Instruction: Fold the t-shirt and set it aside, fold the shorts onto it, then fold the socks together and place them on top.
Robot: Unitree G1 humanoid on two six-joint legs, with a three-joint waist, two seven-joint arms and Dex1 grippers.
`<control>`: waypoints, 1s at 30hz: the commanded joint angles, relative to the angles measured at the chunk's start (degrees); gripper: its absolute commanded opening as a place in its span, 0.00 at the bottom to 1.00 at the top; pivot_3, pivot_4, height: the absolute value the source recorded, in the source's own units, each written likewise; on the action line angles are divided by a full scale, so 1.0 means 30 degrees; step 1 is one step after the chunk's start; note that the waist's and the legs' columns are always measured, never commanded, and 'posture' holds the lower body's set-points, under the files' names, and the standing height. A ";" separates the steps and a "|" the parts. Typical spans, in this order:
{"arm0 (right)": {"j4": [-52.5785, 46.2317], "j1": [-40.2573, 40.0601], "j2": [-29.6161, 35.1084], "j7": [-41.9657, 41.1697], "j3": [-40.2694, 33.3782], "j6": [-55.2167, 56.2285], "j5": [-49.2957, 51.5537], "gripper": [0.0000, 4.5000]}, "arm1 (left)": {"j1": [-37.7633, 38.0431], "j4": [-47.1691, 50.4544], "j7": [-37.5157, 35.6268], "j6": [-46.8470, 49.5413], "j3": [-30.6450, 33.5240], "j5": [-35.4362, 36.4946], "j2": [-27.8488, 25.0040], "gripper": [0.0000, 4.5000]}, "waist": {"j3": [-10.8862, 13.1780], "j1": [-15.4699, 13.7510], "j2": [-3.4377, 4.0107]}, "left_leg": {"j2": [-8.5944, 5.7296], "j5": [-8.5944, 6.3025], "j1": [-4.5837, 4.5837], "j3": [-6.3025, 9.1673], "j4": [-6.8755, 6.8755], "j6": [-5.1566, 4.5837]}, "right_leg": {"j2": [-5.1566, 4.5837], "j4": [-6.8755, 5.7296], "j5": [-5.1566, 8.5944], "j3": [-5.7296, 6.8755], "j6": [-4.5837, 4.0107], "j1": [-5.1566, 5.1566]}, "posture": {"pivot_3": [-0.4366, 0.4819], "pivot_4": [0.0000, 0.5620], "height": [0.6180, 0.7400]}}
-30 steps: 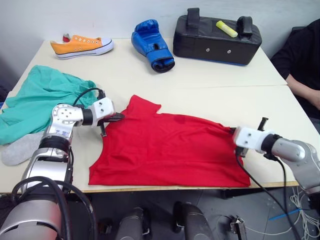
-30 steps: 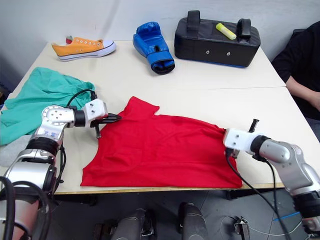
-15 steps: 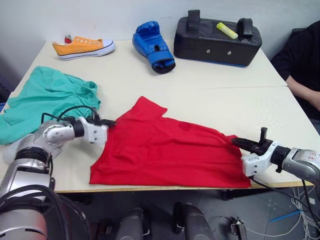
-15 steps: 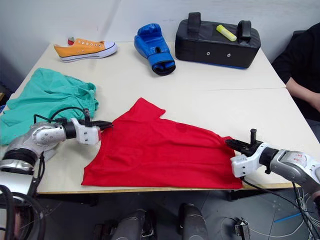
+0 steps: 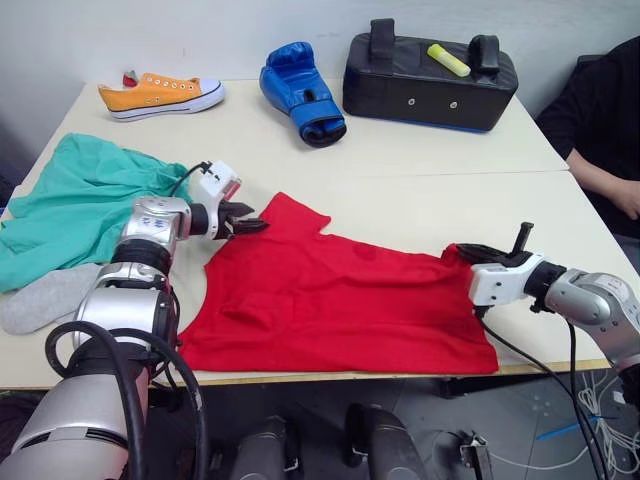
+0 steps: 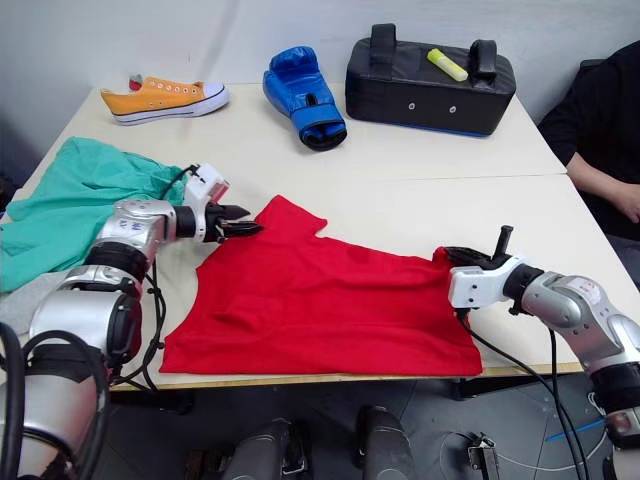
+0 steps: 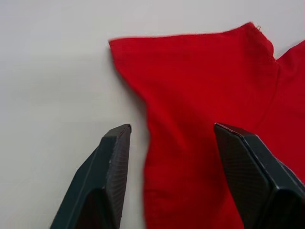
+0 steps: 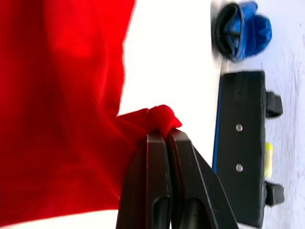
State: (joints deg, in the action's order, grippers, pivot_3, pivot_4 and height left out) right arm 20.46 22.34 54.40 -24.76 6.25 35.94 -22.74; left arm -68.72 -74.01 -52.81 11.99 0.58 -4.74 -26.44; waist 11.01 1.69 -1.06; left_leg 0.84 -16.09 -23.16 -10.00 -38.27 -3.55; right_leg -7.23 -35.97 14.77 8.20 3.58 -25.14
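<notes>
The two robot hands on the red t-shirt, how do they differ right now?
The left hand is open, its black fingers straddling the sleeve edge of the red cotton t-shirt without gripping. The right hand is shut, pinching a bunched corner of cloth on the opposite side. Both point at the same garment, low over the pale table.
</notes>
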 commanded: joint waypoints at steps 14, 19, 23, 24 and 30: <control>-0.0888 -0.0187 -0.0161 -0.0190 -0.0614 -0.0789 0.0435 0.00 | -0.1234 -0.0539 0.2194 0.1984 0.1717 0.1045 0.0787 0.01 | 0.0000 -0.0026 0.0000 | -0.0001 0.0001 0.0017 0.0000 -0.0004 0.0009 | -0.0086 -0.0007 -0.0002 -0.0033 -0.0003 0.0003 | 0.48 0.27 1.00; -0.0907 -0.0272 -0.0092 -0.0202 -0.0671 -0.0721 0.0496 0.00 | -0.1005 -0.0378 0.1279 0.1585 0.2035 0.1223 0.0374 0.01 | 0.0000 -0.0023 0.0000 | -0.0001 0.0000 0.0017 0.0000 -0.0003 0.0011 | -0.0081 -0.0007 -0.0002 -0.0032 -0.0004 0.0002 | 0.48 0.27 1.00; -0.0813 -0.0218 -0.0084 -0.0086 -0.0682 -0.0619 0.0434 0.00 | -0.0525 0.0447 0.0446 -0.3009 0.1964 0.1055 -0.0199 0.01 | 0.0000 -0.0020 0.0000 | 0.0000 -0.0001 0.0017 0.0001 -0.0002 0.0017 | -0.0087 -0.0007 -0.0002 -0.0035 -0.0004 -0.0002 | 0.48 0.27 1.00; -0.0773 -0.0200 -0.0075 0.0023 -0.0716 -0.0582 0.0379 0.00 | -0.0214 0.0786 0.0020 -0.5062 0.1605 0.0737 -0.0373 0.01 | -0.0001 -0.0014 0.0000 | 0.0001 -0.0002 0.0017 0.0001 -0.0002 0.0020 | -0.0088 -0.0006 -0.0002 -0.0035 -0.0005 -0.0002 | 0.48 0.27 1.00; -0.1118 -0.0600 0.1634 0.4143 -0.0639 0.3021 -0.4055 0.00 | 0.3075 0.3518 0.0365 -2.0616 -0.1341 -0.2097 -0.2404 0.01 | -0.0008 -0.0004 0.0015 | 0.0006 -0.0027 0.0035 -0.0030 0.0022 0.0075 | -0.0104 -0.0009 0.0003 -0.0085 -0.0031 -0.0036 | 0.48 0.27 1.00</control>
State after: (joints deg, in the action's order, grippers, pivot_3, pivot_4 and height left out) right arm 19.02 20.79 57.12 -16.76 6.13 41.17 -31.07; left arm -60.08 -65.77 -53.09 -38.76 -2.01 -9.10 -32.29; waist 10.98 1.68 -1.01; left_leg 0.85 -16.20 -23.06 -10.13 -38.19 -3.28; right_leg -7.57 -36.02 14.78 7.92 3.47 -25.29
